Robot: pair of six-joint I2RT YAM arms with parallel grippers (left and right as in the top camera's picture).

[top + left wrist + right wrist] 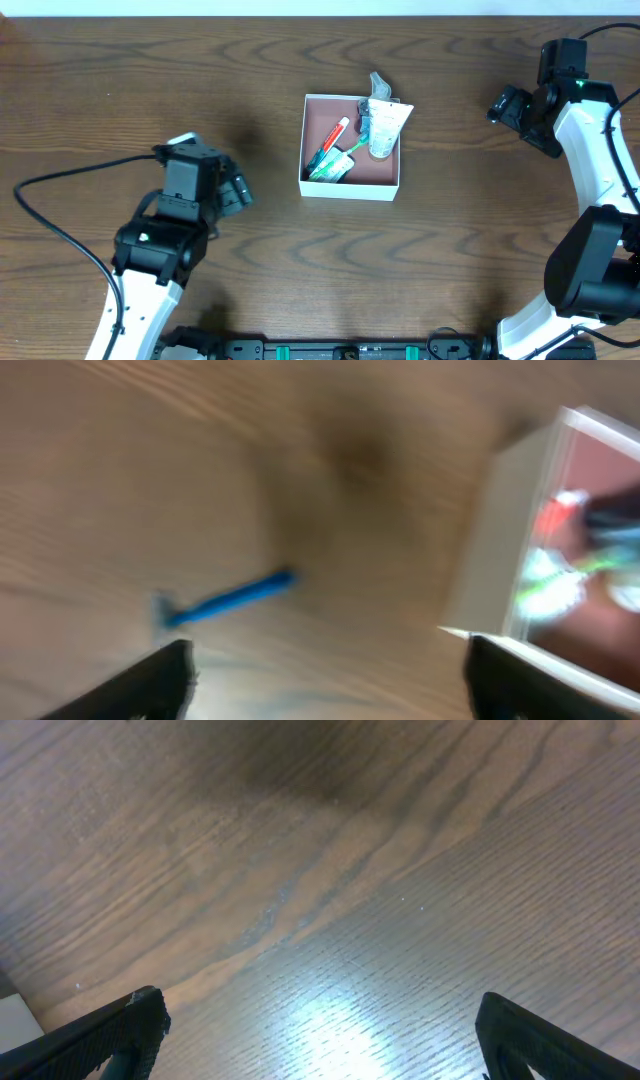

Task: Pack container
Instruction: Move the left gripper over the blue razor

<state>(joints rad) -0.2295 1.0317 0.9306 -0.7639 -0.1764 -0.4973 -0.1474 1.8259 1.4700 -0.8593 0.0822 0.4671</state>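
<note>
Left wrist view motion-blurred; glare on the table (330, 1020) in the right wrist view.

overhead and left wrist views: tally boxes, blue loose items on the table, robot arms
white-walled square box, reddish-brown inside: 1
blue slim plastic-handled item, maybe a razor: 1
black-and-white robot arms, left, right: 2
total: 4

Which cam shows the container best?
Overhead: the whole container, sharp, interior included. Left wrist shows only one blurred corner of it; right wrist shows at most a white sliver at the frame edge.
</note>
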